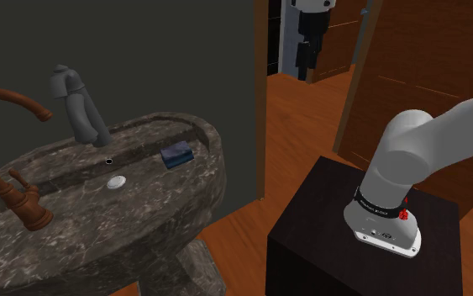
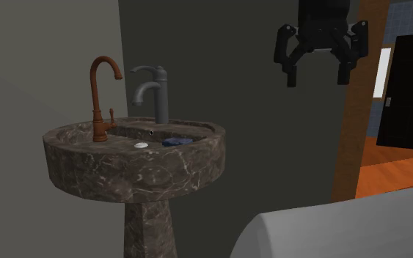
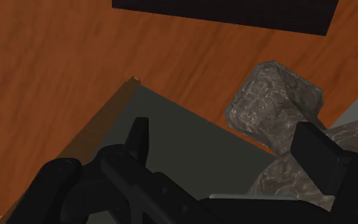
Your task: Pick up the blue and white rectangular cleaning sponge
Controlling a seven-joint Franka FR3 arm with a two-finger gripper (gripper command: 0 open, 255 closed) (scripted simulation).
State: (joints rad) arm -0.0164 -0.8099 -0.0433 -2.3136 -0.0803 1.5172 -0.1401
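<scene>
blue sponge (image 1: 176,155) beside the grey faucet (image 1: 79,109) is probably soft, light; pinch across its short width. gripper (image 2: 317,76) spread, empty.

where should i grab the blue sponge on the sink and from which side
Probably from straight above, closing across its narrower width at the middle. The sponge lies flat and low by the sink rim, so its sides are hardly reachable sideways, and the grey faucet stands close beside it. The end effector is open.
</scene>
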